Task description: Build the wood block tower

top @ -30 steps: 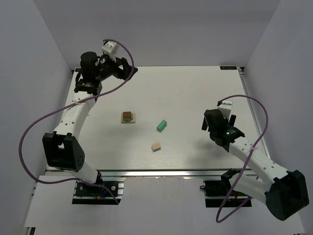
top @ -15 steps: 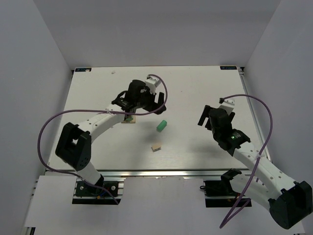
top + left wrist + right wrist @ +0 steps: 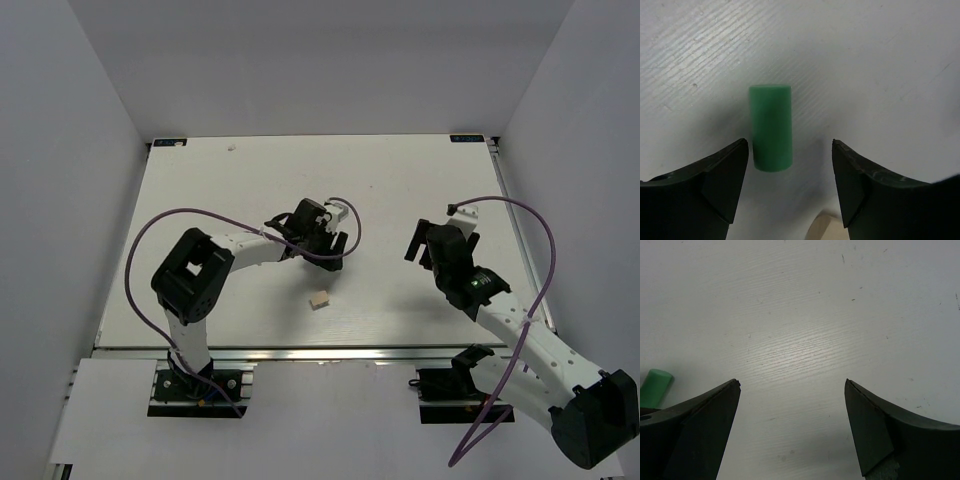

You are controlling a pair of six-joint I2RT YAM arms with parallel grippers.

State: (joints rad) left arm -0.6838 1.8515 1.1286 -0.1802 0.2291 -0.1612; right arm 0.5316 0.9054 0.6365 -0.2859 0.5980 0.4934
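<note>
Straddles the green block with the left gripper, jaws apart and gripping nothing; leaves a thin gap beside one finger and a wider gap beside the other. Finds that block lying flat near the middle of the table, long axis running straight ahead between the fingers; probably needs only a squeeze across the short width, better after a small sideways shift to centre it. Holds the right gripper wide open and empty toward the right edge, well apart from the work, with one green end just showing at the rim of its own view; clearly puts the left arm nearer. Shows a tan block loose between the green one and the near edge. Shows no standing wood block tower in any view; cannot tell whether a base sits hidden beneath the left arm.
</note>
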